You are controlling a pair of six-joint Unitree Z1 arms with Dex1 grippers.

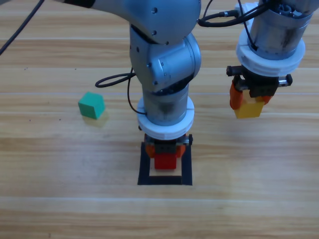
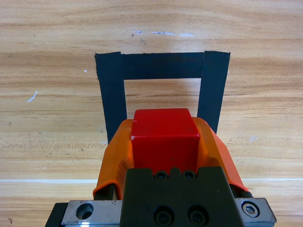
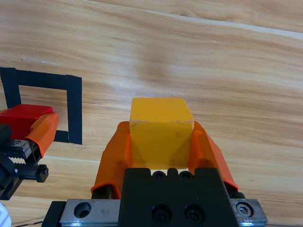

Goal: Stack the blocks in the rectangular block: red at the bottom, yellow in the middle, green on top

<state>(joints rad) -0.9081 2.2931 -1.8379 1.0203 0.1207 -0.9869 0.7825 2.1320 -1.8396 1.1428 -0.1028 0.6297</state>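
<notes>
Left gripper [image 1: 165, 155] stands over the tape square [image 1: 145, 164] near the table's [image 1: 50, 199] front edge, middle of the surface, jaws clamped on the red cube [image 1: 165, 161]. From the left wrist view the red cube [image 2: 164, 137] sits between both orange jaws, inside the square's [image 2: 110, 90] outline; whether it touches the wood cannot be told.

Right gripper [image 1: 249, 102] hangs toward the right side of the table, well apart from the square, jaws gripping the yellow cube [image 1: 248, 108]. Its wrist view shows the yellow cube [image 3: 161, 130] seated between the jaws, above bare wood, with the square [image 3: 74, 109] and the left gripper's red cube [image 3: 21, 118] off to one side.

Green cube [image 1: 91, 105] lies alone on the left half of the surface, resting on the wood, clear of both grippers and outside the square.
</notes>
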